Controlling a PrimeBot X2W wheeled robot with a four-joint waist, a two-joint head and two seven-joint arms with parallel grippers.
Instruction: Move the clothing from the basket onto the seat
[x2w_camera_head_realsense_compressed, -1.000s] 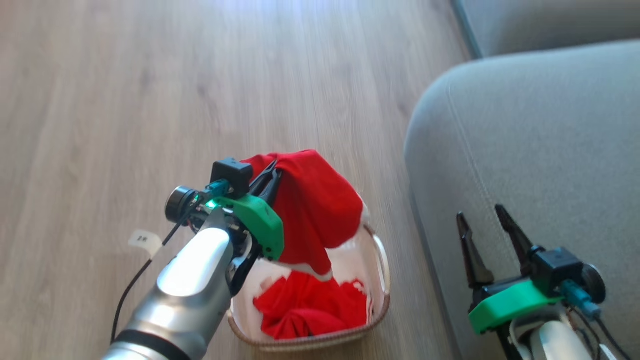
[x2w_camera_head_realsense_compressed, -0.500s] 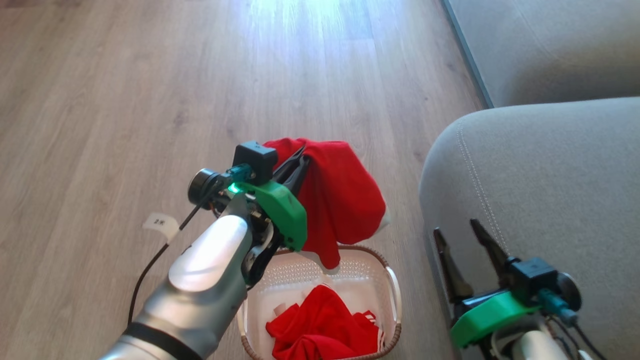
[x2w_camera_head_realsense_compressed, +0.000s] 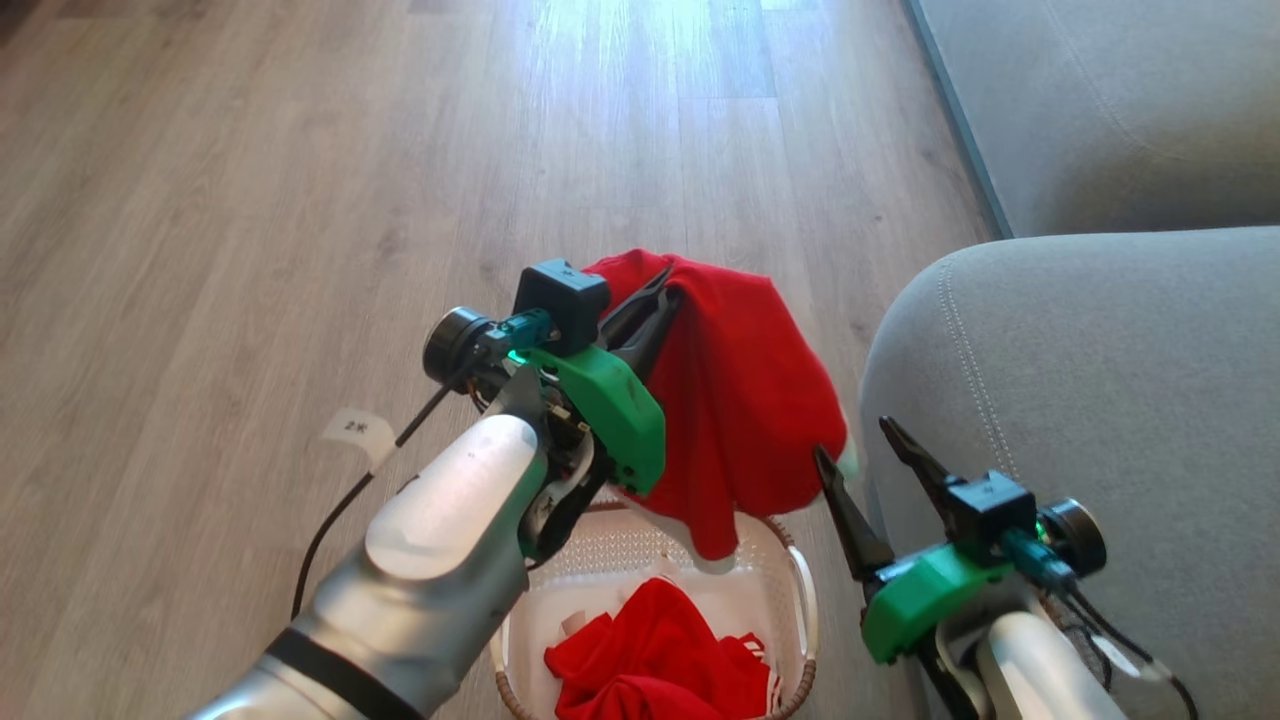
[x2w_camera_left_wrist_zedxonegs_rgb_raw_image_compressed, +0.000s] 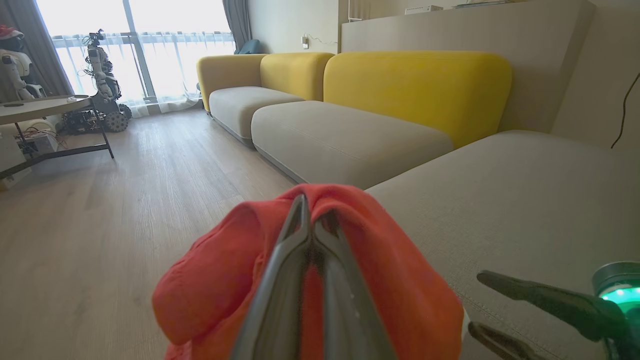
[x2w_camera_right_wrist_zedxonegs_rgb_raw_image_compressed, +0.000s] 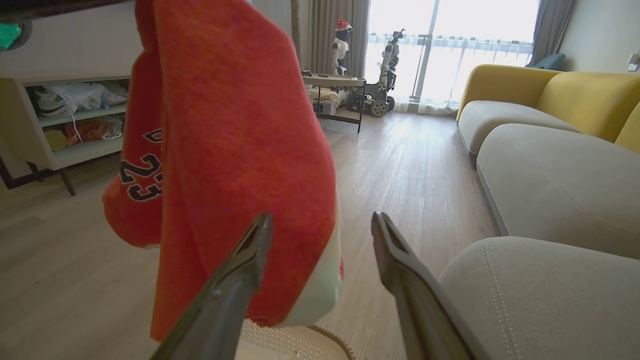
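Two red garments, one basket and one seat, entered from the robot outward

1. Basket: cream perforated plastic with a brown woven rim and white side handles. It stands on the wooden floor at the bottom edge of the head view. Inside lies the crumpled garment, red with white striping at its right side, bunched on the basket's bottom.

2. Left pincer: fingers pressed together on a fold of the hanging garment. The fabric drapes over and around both fingers and falls to their right, clear of the basket. Its lowest corner, edged in white, hangs over the basket's far part. The right wrist view shows dark numerals 23 on a hanging part.

3. Right pincer: fingers spread apart, holding nothing. The left fingertip is just beside the lower right hem of the hanging garment; whether they touch cannot be told. The right finger stands over the rounded edge of the seat.

4. Seat: grey-green cushion with a double line of light stitching, to the right of the basket. Both garments are apart from it.

5. Farther off: yellow sofa backs above more grey cushions, a desk on dark legs, and a wheeled robot by the bright window
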